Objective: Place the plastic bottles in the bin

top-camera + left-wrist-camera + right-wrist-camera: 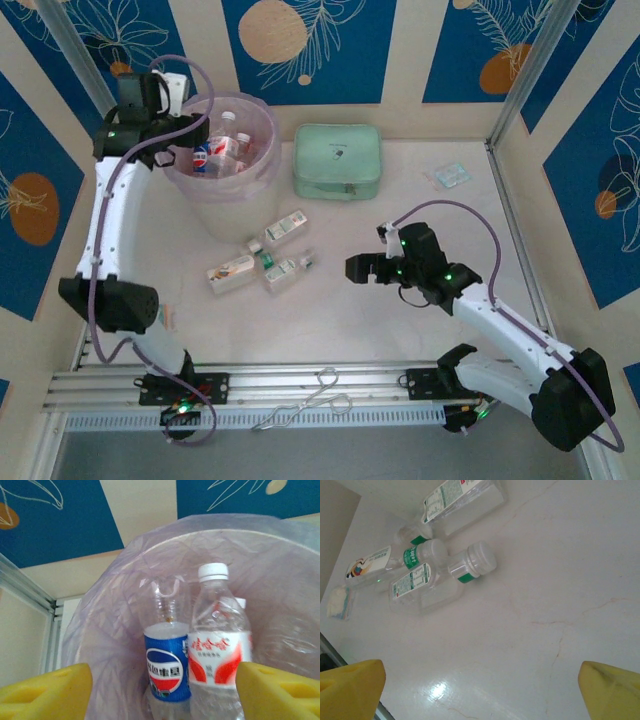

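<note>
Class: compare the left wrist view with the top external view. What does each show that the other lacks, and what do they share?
Left wrist: close label detail on a blue-labelled bottle and a white-capped bottle, seen past yellow claw pads. Top external: bottles lying on the table, a mint green case, the right claw. Shared: the pink-lined bin holding bottles.

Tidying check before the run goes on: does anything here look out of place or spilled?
Nothing looks spilled or damaged. The one stray is a loose white cord, lying on the rail at the near edge, away from everything else. The bottles left on the table lie on their sides.
</note>
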Motion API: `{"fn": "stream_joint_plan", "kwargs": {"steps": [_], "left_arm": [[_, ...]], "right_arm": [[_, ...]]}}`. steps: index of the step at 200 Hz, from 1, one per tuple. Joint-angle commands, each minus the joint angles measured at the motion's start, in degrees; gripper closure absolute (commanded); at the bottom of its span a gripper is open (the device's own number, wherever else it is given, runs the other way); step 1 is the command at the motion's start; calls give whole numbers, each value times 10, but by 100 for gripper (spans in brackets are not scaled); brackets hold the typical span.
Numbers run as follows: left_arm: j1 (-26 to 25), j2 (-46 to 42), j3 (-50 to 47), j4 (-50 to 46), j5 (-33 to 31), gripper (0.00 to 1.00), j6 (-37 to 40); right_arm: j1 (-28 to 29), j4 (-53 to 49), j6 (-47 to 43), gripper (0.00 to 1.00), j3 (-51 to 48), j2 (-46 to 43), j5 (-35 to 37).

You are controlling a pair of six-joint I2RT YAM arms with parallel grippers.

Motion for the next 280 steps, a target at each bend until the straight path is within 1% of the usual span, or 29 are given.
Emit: {"fn": "stream_joint_plan", "kwargs": {"steps": [1,16,32,41,50,68,81,94,110,124,150,185,221,242,280], "left_arm": [[-50,-63,-20,-36,-25,22,20],[-99,-103,-59,-42,-64,19,19],[-165,-151,-128,-36,-101,18,5],[-202,-175,-173,-28,-102,18,-12],[-236,-191,-211,-28,-80,18,-35],[-312,-199,-277,-23,-57,17,-79],[-370,-185,-312,-27,-86,15,-96],[-404,-167,-347,-24,-95,13,-117],[-415,-143,-397,-2,-97,8,-136],[-417,-114,-425,11,-102,1,-148],[-416,-64,-456,41,-102,1,-164],[-417,-9,-477,84,-112,1,-157],[-415,46,-484,95,-117,1,-160],[-415,63,-485,88,-119,6,-168],[-420,50,-486,84,-117,30,-184]], "right_arm": [[-16,-27,-15,1,23,-20,12],[-25,-37,-18,1,29,-27,16],[-37,-48,-22,1,31,-40,23],[-48,-54,-25,1,32,-50,23],[-62,-57,-27,1,32,-58,21],[-97,-60,-30,1,31,-68,6],[-119,-63,-33,1,33,-71,-3],[-132,-66,-35,1,36,-75,-2],[-144,-67,-33,1,35,-84,-1],[-150,-67,-30,1,30,-90,-4],[-155,-75,-28,1,20,-99,-6],[-162,-77,-26,1,6,-107,-13],[-164,-82,-30,1,4,-109,-11],[-165,-86,-33,1,3,-111,-11],[-167,-82,-30,1,-3,-114,-14]]}}
